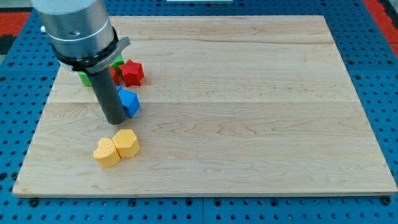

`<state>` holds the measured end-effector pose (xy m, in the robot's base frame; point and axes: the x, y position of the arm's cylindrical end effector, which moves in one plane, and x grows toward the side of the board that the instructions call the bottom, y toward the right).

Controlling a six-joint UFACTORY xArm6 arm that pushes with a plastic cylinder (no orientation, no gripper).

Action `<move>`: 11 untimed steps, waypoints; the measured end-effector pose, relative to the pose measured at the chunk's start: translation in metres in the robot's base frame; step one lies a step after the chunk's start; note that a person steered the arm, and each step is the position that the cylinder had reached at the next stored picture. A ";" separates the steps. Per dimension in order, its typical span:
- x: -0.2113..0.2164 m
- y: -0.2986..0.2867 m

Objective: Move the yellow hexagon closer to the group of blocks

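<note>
The yellow hexagon (126, 143) lies on the wooden board (249, 112) at the view's lower left, touching a yellow heart (106, 152) on its left. My tip (115, 121) rests on the board just above the hexagon, close to it. A blue block (129, 102) sits right beside the rod on its right. Further up are a red star (132, 73) and green blocks (83, 78), partly hidden by the arm. These blocks form the group at the upper left.
The arm's large grey housing (78, 28) covers the board's upper left corner and hides part of the group. A blue perforated table (373, 50) surrounds the board.
</note>
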<state>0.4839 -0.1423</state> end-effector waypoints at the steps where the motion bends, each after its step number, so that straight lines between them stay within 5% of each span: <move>1: -0.005 0.028; 2: -0.048 0.027; 3: -0.002 0.017; 5: 0.052 0.103; 6: 0.076 0.067; 8: 0.046 -0.047; 10: 0.035 0.005; 11: 0.011 -0.049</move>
<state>0.4947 -0.1912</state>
